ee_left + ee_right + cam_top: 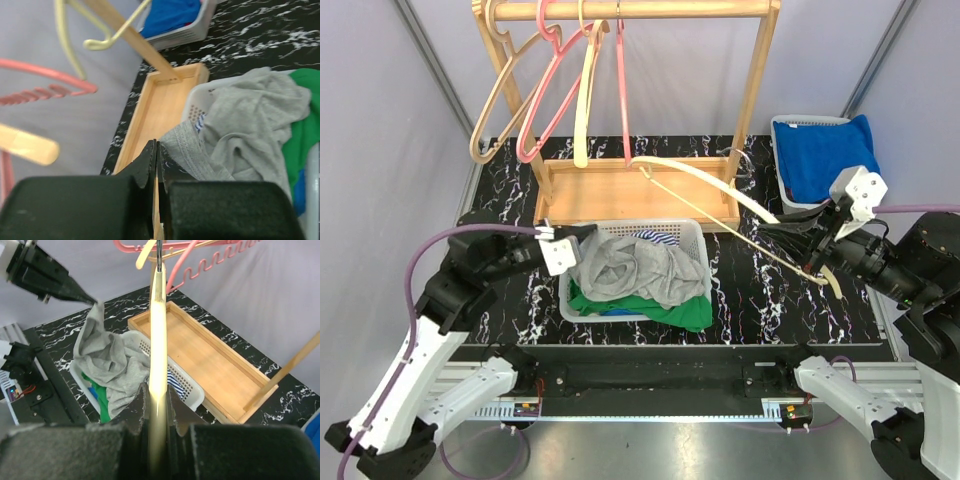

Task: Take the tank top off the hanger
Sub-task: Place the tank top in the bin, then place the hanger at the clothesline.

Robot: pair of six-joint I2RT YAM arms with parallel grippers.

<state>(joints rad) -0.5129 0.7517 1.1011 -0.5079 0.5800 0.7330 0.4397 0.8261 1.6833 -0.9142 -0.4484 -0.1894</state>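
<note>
Grey fabric tank top [640, 266] is pinched at its edge by the left gripper [156, 150], slumped in the white mesh basket [692, 234]. The right gripper [158, 395] clamps the cream curved hanger [158, 330] raised clear, evidently to separate them.

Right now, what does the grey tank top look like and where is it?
The grey tank top is soft, crumpled knit cloth with a stitched hem. It lies heaped in the white basket, on top of a green garment. The left gripper pinches one edge, holding it up. It does not touch the cream hanger.
</note>
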